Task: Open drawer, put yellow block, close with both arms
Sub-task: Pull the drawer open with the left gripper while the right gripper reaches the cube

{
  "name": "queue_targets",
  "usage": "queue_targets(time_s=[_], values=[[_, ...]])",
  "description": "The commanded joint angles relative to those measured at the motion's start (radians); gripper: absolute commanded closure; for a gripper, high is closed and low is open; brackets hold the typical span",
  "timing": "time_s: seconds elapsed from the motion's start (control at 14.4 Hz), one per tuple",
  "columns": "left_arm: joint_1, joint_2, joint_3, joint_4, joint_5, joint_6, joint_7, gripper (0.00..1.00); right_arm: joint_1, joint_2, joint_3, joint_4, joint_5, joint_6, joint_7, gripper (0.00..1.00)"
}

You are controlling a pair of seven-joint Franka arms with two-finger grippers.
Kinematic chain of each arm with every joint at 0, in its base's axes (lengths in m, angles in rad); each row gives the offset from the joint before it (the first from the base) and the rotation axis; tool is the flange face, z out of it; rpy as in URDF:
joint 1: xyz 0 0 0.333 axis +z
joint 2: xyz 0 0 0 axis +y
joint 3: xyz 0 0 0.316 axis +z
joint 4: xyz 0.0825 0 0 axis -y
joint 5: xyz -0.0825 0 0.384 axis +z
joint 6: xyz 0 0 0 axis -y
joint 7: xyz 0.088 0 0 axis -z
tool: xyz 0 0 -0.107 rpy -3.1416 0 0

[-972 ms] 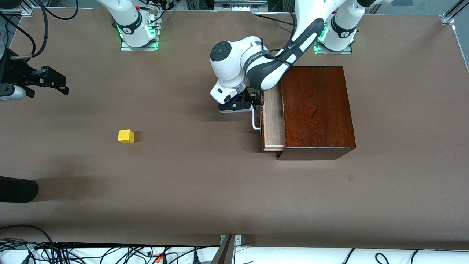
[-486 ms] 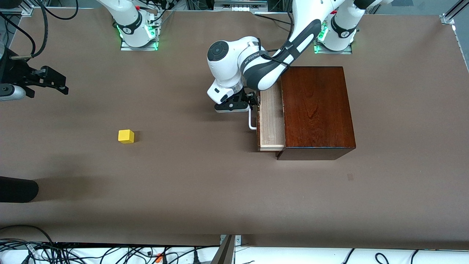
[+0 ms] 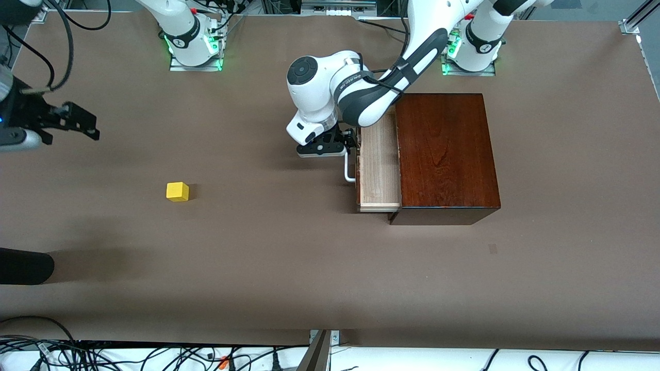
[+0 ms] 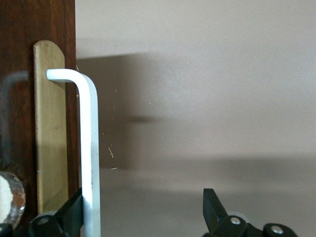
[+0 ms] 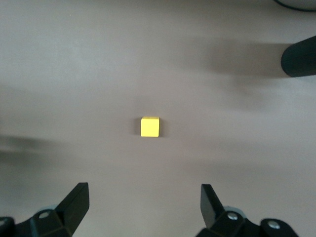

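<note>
The drawer (image 3: 379, 165) stands partly pulled out of the dark mahogany box (image 3: 443, 154), its pale tray showing. My left gripper (image 3: 350, 145) is open at the white handle (image 3: 349, 169). In the left wrist view one finger (image 4: 73, 211) sits between the handle bar (image 4: 90, 148) and the drawer front, and the other finger is well clear of it. The yellow block (image 3: 177, 191) lies on the bare table toward the right arm's end. My right gripper (image 3: 82, 122) is open and empty in the air, with the block (image 5: 150, 127) ahead of its fingers (image 5: 79, 197).
A black cylindrical object (image 3: 26, 265) juts in at the table's edge, nearer the front camera than the block; it also shows in the right wrist view (image 5: 298, 59). Cables lie along the front edge (image 3: 154, 355).
The drawer has slid farther out of the box toward the right arm's end, with my left gripper moving along at its handle. My right gripper has shifted slightly. The block has not moved.
</note>
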Motion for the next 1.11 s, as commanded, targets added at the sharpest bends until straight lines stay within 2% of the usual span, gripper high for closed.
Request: queue_targets(time_s=[0.0,0.42,0.56,0.83,1.04], values=[[-0.048,0.042,-0.007,0.077,-0.044,0.005,-0.017,0.00,-0.014,0.043,0.001,0.020,0.018,0.016,0.004,0.00],[-0.074,0.070,-0.005,0.114,-0.044,0.021,-0.040,0.00,-0.018,0.081,-0.001,0.019,0.017,0.042,-0.051,0.00],[-0.074,0.071,-0.004,0.114,-0.043,0.021,-0.040,0.00,-0.020,0.155,-0.002,0.022,0.020,0.044,-0.050,0.00],[-0.077,0.074,-0.004,0.120,-0.044,0.022,-0.042,0.00,-0.024,0.163,-0.002,0.014,0.032,0.077,-0.050,0.00],[-0.091,0.088,-0.005,0.146,-0.044,0.022,-0.046,0.00,-0.035,0.164,-0.002,-0.035,0.043,0.113,-0.094,0.00]])
